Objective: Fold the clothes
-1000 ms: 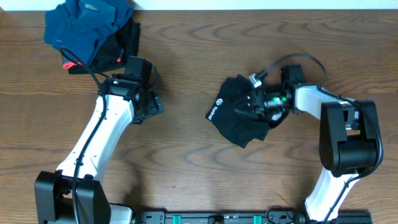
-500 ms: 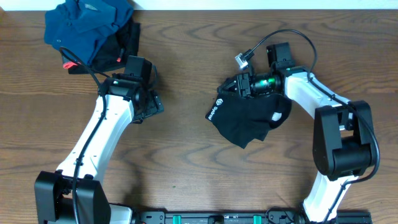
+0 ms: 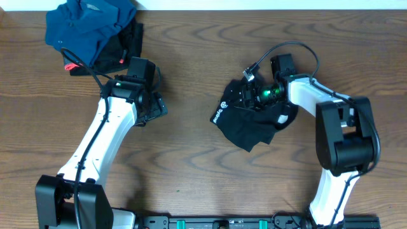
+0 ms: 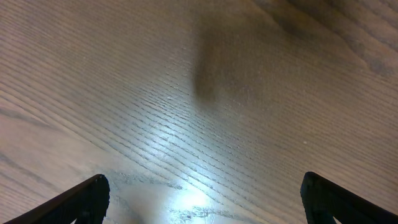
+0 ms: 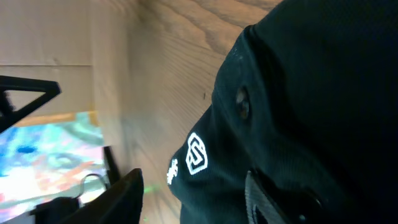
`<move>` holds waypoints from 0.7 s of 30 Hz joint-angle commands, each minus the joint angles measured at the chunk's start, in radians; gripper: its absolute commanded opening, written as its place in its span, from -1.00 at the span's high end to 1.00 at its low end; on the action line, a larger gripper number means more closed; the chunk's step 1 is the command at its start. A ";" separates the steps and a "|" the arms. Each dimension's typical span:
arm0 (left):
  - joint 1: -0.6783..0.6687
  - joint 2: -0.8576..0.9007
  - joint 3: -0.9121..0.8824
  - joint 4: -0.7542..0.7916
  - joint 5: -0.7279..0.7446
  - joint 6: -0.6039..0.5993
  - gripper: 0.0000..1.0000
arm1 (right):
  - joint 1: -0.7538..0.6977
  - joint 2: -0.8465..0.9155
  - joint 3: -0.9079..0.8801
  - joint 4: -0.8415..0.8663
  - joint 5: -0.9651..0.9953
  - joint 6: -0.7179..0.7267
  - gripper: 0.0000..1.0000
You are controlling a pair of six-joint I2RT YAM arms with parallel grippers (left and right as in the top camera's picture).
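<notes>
The clothes [image 3: 251,124] lie bunched against the right pincer [image 3: 247,97], whose grip I cannot tell; the left pincer [image 4: 202,186] gapes wide.

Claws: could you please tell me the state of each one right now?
Left claw: open, holding nothing.
Right claw: on the black garment; grip cannot be told.

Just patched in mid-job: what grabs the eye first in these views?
A crumpled black garment with white logo marks lies right of centre on the wooden table, with the right gripper down at its upper edge. In the overhead view's top left corner sits a heap of dark blue clothing, and the left gripper hangs open over bare wood.
</notes>
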 commanded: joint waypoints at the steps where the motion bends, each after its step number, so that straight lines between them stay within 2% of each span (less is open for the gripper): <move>1: 0.003 0.008 -0.005 -0.006 0.002 -0.008 -0.96 | -0.015 0.117 -0.016 0.013 0.049 -0.040 0.05; 9: 0.003 0.008 -0.005 -0.012 0.002 -0.008 -0.96 | -0.029 0.083 0.036 0.005 -0.104 -0.104 0.06; 14: 0.003 0.008 -0.005 -0.014 0.002 -0.008 -0.96 | -0.031 -0.021 0.096 -0.115 -0.143 -0.104 0.07; 21: 0.003 0.008 -0.005 -0.023 0.014 0.015 -0.96 | -0.029 -0.191 0.099 -0.393 0.085 -0.089 0.03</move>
